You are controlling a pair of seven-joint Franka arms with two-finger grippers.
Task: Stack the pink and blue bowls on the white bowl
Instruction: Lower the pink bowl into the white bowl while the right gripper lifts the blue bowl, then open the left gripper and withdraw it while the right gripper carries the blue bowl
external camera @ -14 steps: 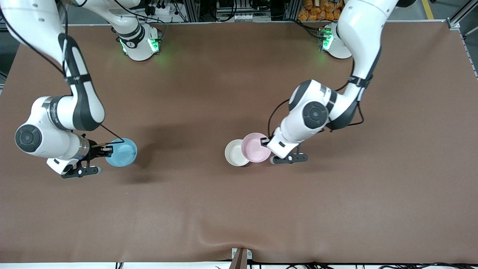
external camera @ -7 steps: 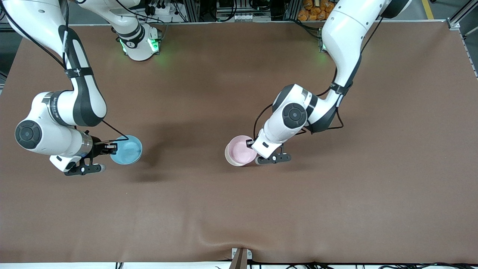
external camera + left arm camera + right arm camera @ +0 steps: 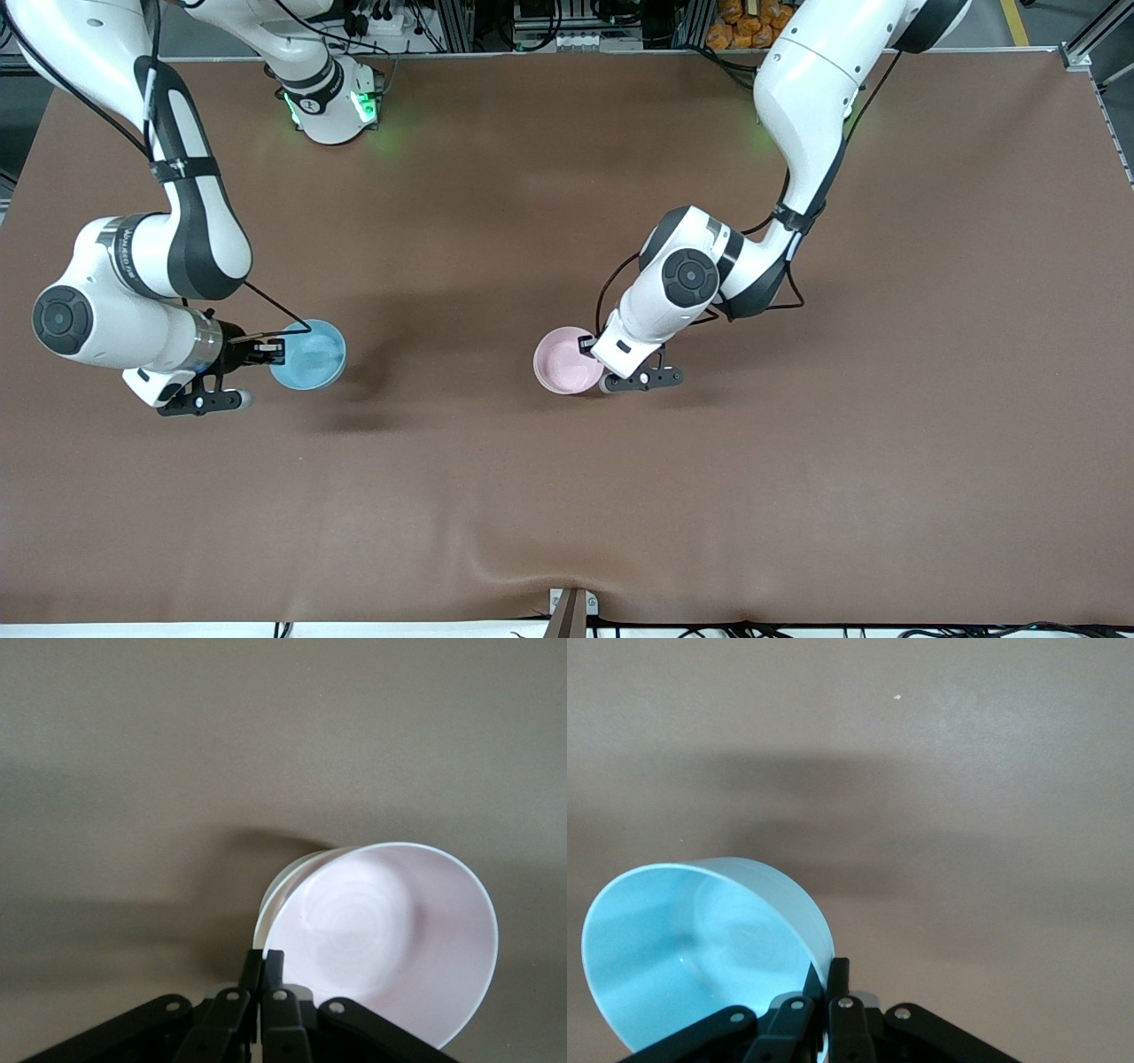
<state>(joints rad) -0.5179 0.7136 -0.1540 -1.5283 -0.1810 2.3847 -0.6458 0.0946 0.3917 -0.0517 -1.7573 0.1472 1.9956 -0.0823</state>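
Left hand: I see the left hand clamped on the rim of the small round glossy pale pink bowl; in the left wrist view its two black fingers pinch the rim of the pink bowl from both sides.

Pink bowl: I read it as sitting in or just over the small round glossy white bowl, which shows only as a thin white rim under one edge of the pink one. From the front camera the white bowl is covered by the pink one. I cannot tell whether the pink bowl is fully seated or slightly tilted on it.

Stack position: near the middle of the brown bench, at about the same depth from the front camera as the blue bowl.

Right hand: the right hand is closed on the rim of the small round glossy light sky-blue bowl; in the right wrist view its fingers grip the wall of the blue bowl, one inside and one outside.

Blue bowl: held open side up, over the bench toward the right arm's end, well apart from the pink and white pair. I see its shadow on the bench beside it.

Bench: plain brown cloth surface, with a small wrinkle at the edge nearest the front camera.
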